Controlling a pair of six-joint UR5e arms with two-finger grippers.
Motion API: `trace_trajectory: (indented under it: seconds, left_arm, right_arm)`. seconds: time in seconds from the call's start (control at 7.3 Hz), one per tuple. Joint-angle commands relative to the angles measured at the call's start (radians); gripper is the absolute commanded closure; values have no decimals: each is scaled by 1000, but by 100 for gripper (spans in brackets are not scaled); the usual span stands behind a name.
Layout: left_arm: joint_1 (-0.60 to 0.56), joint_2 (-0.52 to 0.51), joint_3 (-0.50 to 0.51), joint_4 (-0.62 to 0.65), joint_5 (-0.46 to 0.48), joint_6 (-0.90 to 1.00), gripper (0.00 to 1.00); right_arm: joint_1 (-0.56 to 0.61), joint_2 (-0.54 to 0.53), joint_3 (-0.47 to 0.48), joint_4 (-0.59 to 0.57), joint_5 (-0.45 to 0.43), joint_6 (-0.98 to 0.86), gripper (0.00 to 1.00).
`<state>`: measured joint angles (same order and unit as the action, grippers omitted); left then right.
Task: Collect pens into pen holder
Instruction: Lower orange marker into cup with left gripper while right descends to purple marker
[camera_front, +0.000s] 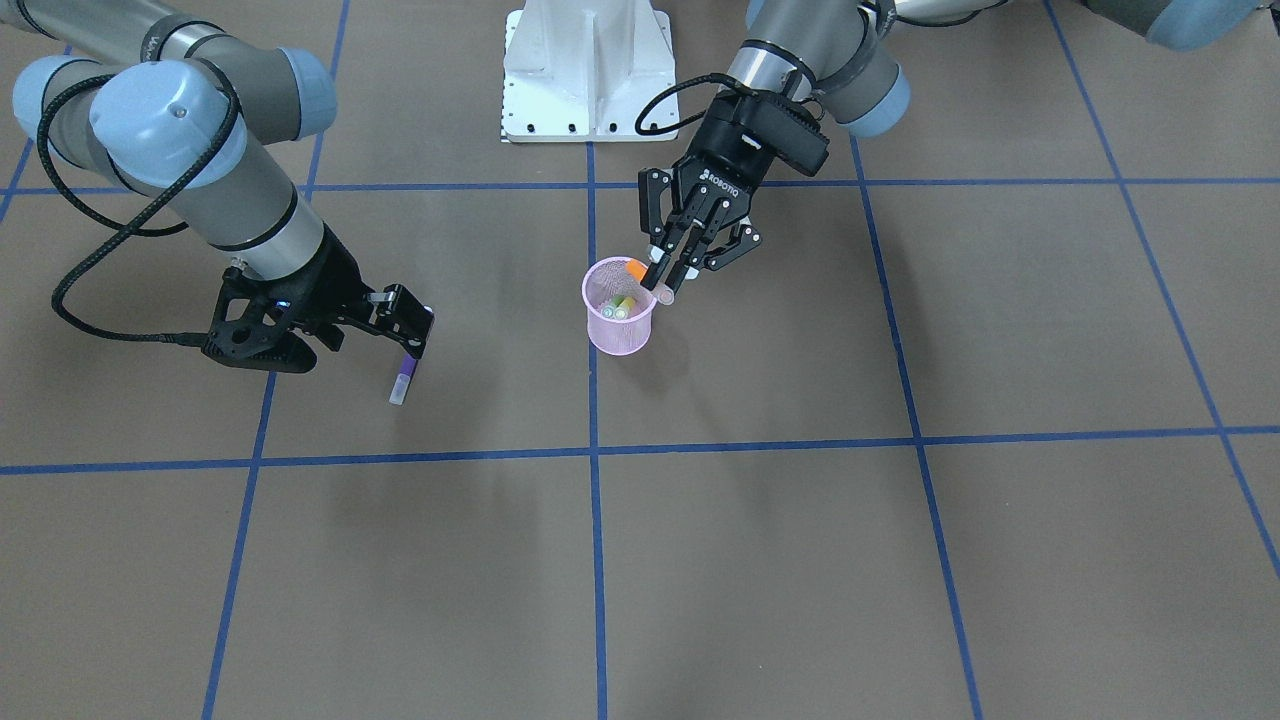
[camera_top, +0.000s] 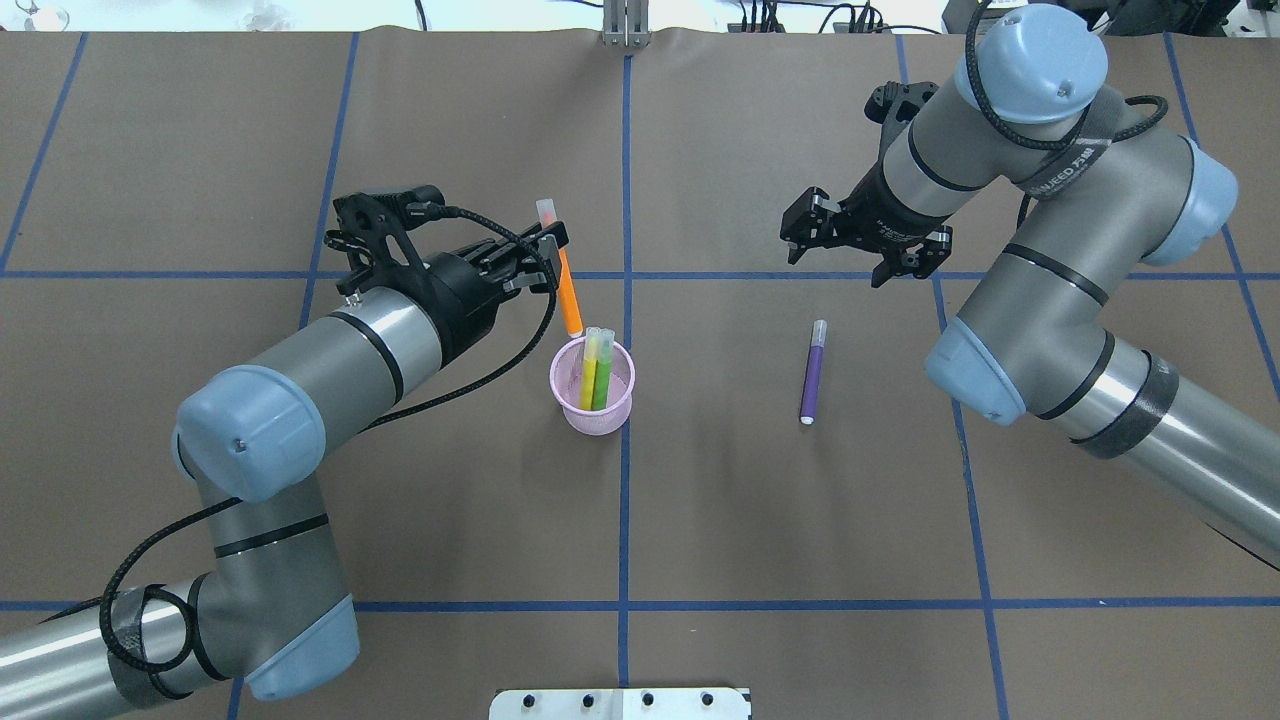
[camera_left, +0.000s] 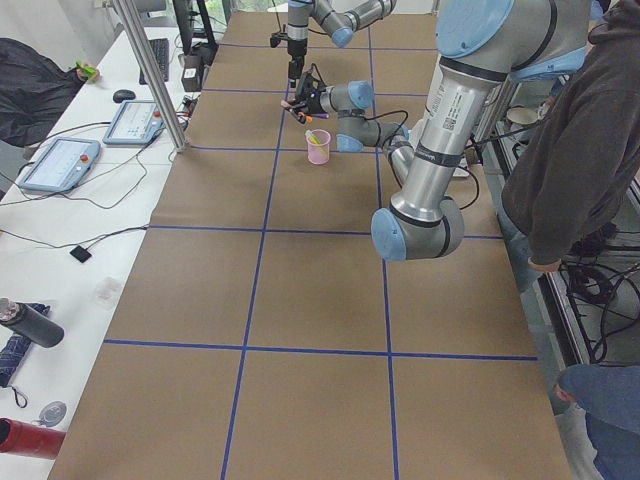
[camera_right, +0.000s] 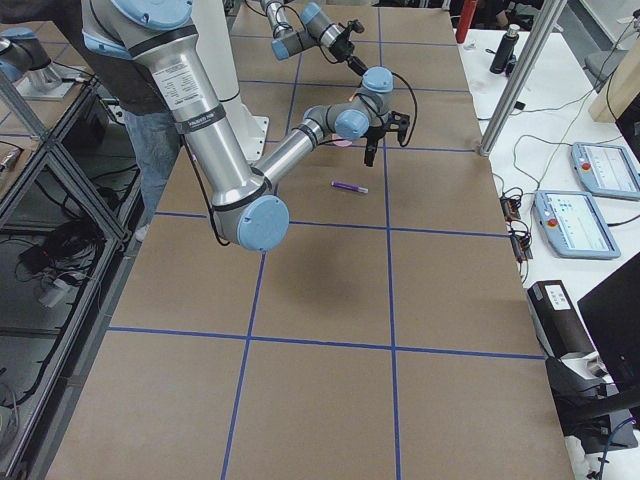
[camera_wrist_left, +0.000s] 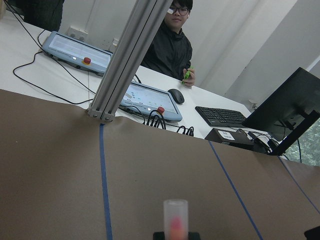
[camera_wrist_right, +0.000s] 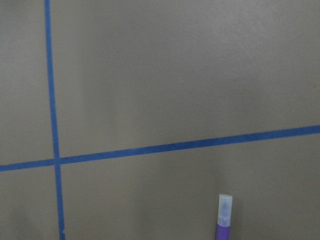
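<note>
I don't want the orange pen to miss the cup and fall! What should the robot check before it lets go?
1. Grip: the left gripper is shut on the orange pen. Ok.
2. Aim: the pen is tilted, with its lower tip near the rim of the pen holder. Whether it is truly over the opening: cannot tell.
3. Holder standing upright. Ok.
4. Room inside: a yellow pen and a green pen stand in it, with space beside them. Ok.
5. Other arm out of the way: the right gripper is open, off near the purple pen. Ok.
</note>
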<state>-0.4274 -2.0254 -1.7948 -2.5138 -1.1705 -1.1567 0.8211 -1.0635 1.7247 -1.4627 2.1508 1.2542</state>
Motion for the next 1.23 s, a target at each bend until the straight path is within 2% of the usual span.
trace_trajectory:
  seconds: [0.0, 0.41, 0.82, 1.1]
  left_arm:
    - [21, 13, 11, -66, -3, 84, 100]
    - [25, -6, 26, -62, -1, 88, 100]
    - [25, -65, 112, -63, 0, 91, 100]
    - [24, -72, 133, -65, 2, 112, 100]
  right_arm:
    - [-6, 28, -72, -5, 6, 16, 1]
    - [-25, 60, -172, -4, 3, 7, 1]
    - [-74, 66, -201, -1, -3, 11, 1]
    - [-95, 66, -230, 27, -5, 8, 1]
